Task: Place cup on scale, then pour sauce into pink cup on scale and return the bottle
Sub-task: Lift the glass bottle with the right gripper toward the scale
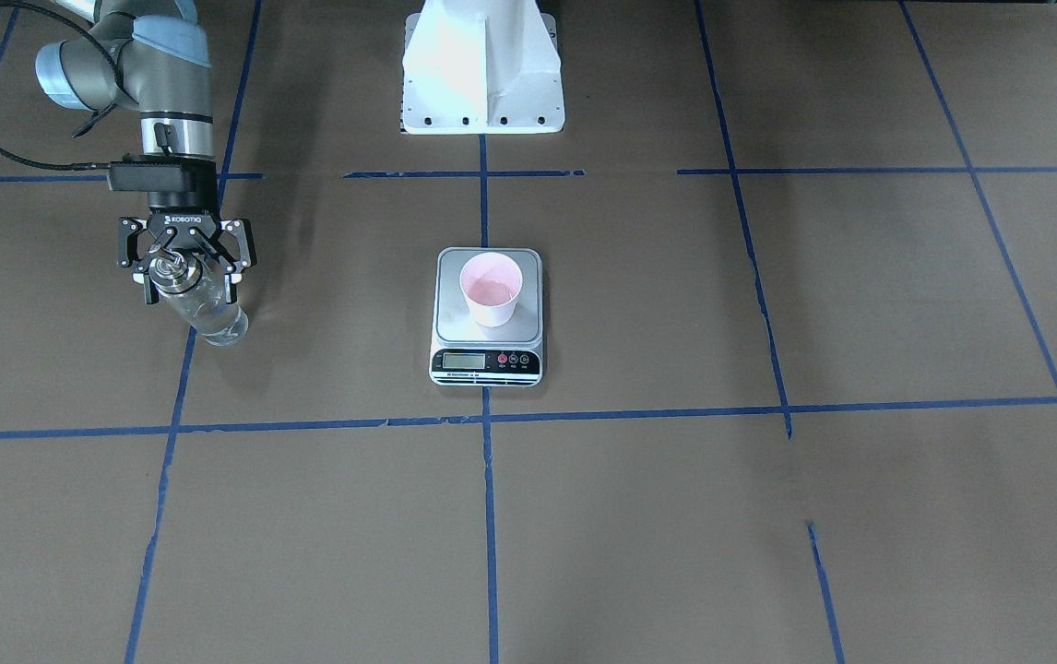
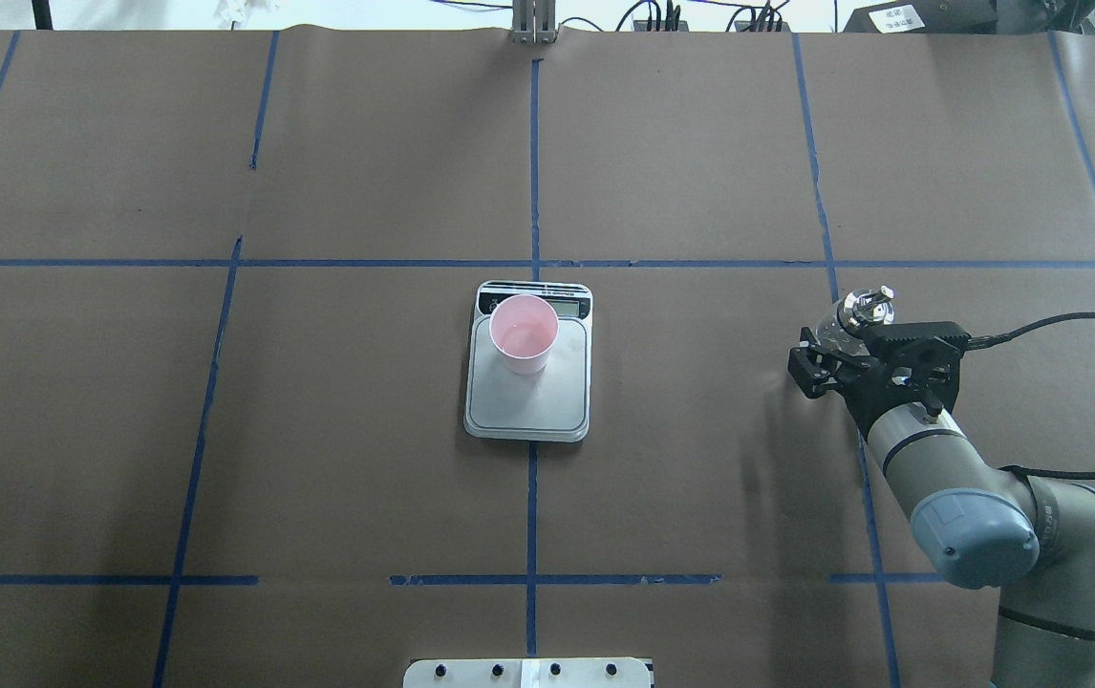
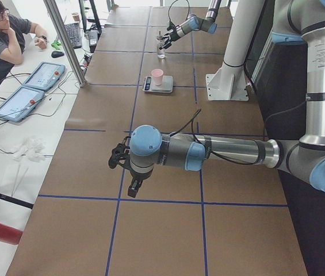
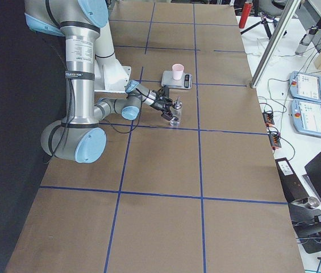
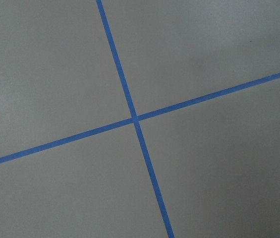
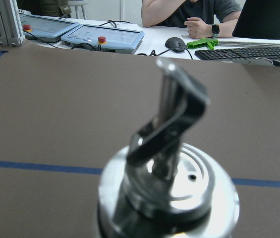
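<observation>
Brown paper table (image 1: 768, 516), gridded with blue tape (image 1: 489, 516). White base (image 1: 482, 74) at the robot's edge, in line with the scale (image 1: 459, 327). Past the far edge, a desk with a seated person (image 3: 1, 40), two blue-rimmed panels (image 6: 102, 35) with red buttons, a keyboard (image 6: 249, 53) and a mouse (image 6: 176, 43).

Scale at mid-table, display strip toward the operators' side. Cup (image 1: 491, 290) upright on its plate, a little toward the display, pale pink inside. Bottle (image 1: 210, 318) standing on the table well off to the robot's right of the scale, just beside a tape line, silver cap (image 6: 169, 188) up. In the right wrist view, cap and spout (image 6: 179, 109) blurred and filling the foreground, hiding the glass below.

Right arm reaching in low from the robot's right, forearm close to level, wrist bent down, black cable (image 2: 1054, 325) looping off the camera mount. Right gripper (image 1: 189, 288) reaching in at the bottle from its side, one finger on each side of the shoulder, spread about as wide as the glass. Cannot tell whether the pads press it or stand just off.

Left arm stretched out near level over the table's left end, well apart from scale and bottle, wrist camera facing a tape crossing. Left gripper (image 3: 118, 158) seen only from the side camera. Cannot tell how far open, or whether anything is in it.
</observation>
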